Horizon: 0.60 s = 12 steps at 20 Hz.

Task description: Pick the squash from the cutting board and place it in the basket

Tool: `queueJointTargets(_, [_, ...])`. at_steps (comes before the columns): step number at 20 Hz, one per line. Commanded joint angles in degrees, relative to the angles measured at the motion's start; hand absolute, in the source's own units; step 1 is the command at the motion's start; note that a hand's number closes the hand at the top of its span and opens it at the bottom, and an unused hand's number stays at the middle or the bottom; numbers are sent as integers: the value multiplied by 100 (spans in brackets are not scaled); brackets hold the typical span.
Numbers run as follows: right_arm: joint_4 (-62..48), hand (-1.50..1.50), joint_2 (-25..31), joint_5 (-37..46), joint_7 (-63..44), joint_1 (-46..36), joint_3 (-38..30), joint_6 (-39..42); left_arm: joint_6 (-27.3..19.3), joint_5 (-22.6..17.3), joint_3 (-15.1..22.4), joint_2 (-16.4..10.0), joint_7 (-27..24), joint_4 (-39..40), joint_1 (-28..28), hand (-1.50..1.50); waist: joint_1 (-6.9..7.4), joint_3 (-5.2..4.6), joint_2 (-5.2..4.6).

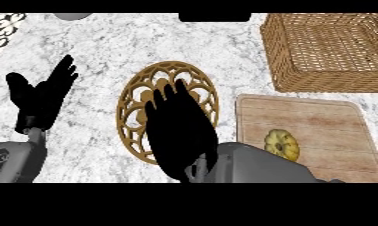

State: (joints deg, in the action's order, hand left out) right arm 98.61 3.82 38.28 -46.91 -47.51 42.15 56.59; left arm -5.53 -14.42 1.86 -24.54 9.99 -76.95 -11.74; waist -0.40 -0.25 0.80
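Before the pick, nothing held.
Left hand (38, 99) rests open at the left, fingers up. Right hand (181, 135), straight-fingered and empty, hovers over a carved wooden trivet (135, 96); the yellow squash (282, 144) lies on the cutting board (319, 119) to its right. Best to swing right, close round it from above, then lift to the wicker basket (279, 57).
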Motion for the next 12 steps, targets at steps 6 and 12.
queueJointTargets(6, [-67, -150, -372, -1074, -1156, -254, -1441, 2016, 151, -62, -181, -130, -143, -91, 383, 0, -134, 6, 72])
queueJointTargets(12, [862, -150, -375, -1611, -1272, 94, -2224, 2223, 219, -113, -319, -122, -136, -20, 350, 0, -189, 15, 43])
